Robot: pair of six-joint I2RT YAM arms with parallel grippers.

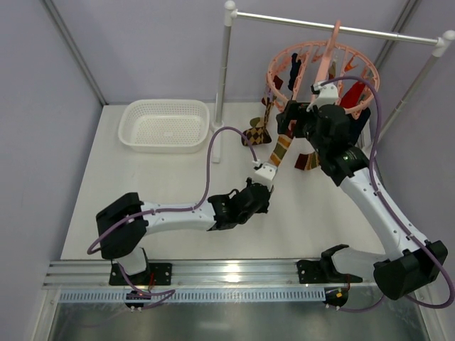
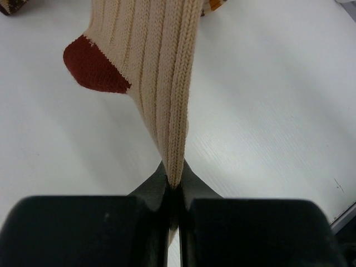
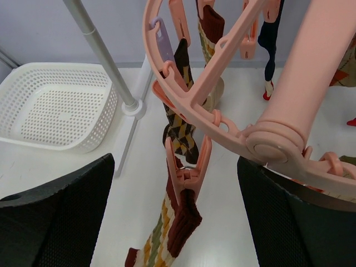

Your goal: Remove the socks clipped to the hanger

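Observation:
The salmon-pink ring hanger (image 1: 320, 65) hangs from the white rail, with several socks clipped to its pegs. A striped sock (image 1: 281, 149) with a dark red cuff (image 3: 183, 222) hangs from a peg (image 3: 188, 167). My left gripper (image 1: 264, 171) is shut on that sock's lower end, cream ribbed fabric with a red heel (image 2: 161, 83), well above the table; the jaws (image 2: 174, 179) pinch it flat. My right gripper (image 1: 297, 117) is open, with its fingers (image 3: 55, 217) either side of the peg and not touching it. An argyle sock (image 3: 181, 130) hangs behind.
A white mesh basket (image 1: 165, 125) sits at the back left, also in the right wrist view (image 3: 55, 105). The white rail stand's pole (image 1: 222, 78) rises beside it. A navy sock (image 1: 295, 71) and a red sock (image 1: 353, 94) hang further round the ring.

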